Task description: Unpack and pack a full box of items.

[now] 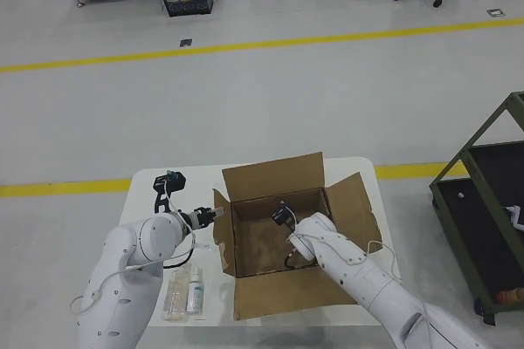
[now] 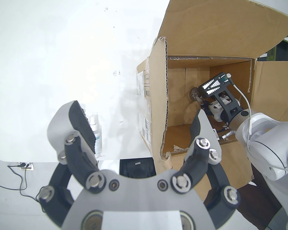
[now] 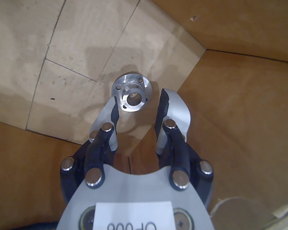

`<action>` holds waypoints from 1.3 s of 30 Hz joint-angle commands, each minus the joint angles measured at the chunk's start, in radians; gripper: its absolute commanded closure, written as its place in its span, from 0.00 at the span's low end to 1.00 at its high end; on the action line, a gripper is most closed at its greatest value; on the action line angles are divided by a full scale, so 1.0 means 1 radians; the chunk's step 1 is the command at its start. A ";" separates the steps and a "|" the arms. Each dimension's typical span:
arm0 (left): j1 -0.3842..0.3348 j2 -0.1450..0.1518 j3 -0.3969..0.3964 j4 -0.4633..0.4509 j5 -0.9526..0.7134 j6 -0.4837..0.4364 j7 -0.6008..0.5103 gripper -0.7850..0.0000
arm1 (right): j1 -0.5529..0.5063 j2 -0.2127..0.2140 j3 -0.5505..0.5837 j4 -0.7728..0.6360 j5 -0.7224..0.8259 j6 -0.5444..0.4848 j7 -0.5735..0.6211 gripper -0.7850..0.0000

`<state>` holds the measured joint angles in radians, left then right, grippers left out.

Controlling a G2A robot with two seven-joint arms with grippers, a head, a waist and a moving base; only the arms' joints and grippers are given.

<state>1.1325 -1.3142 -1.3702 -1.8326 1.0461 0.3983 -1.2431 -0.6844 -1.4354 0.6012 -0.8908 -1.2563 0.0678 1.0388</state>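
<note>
A round metal fitting (image 3: 131, 94) with a flange and bolt holes stands on the floor of the cardboard box (image 1: 275, 236), close to one wall. It is the one item seen in the box. The right gripper (image 3: 139, 98) is down inside the box with its jaws spread, one tip on each side of the fitting; whether they touch it cannot be told.

In the top view the box sits on a white table (image 1: 201, 179) with all four flaps folded out. The left gripper (image 1: 214, 215) is at the box's 9 o'clock wall, jaws wide apart and holding nothing. Two small bottles (image 1: 186, 294) lie side by side on the table at the box's 8 o'clock. The black device (image 1: 170, 181) at 10 o'clock is the left arm's own wrist camera.
</note>
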 commanded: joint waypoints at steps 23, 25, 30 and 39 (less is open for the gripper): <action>0.000 0.000 0.000 0.000 0.000 0.000 0.000 0.00 | 0.044 -0.067 0.008 0.143 0.000 -0.018 -0.016 0.56; 0.000 0.000 0.000 0.000 0.000 0.000 0.000 0.00 | 0.045 -0.071 0.012 0.152 0.004 -0.023 -0.018 0.57; 0.000 0.000 0.000 0.000 0.000 0.000 0.000 0.00 | 0.047 -0.081 0.015 0.177 0.003 -0.034 -0.024 0.57; 0.000 0.000 0.000 0.000 0.000 0.000 0.000 0.00 | 0.053 -0.099 0.022 0.215 0.003 -0.050 -0.042 0.57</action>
<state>1.1325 -1.3142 -1.3702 -1.8326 1.0461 0.3983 -1.2431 -0.6315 -1.5330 0.6223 -0.6788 -1.2532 0.0193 0.9981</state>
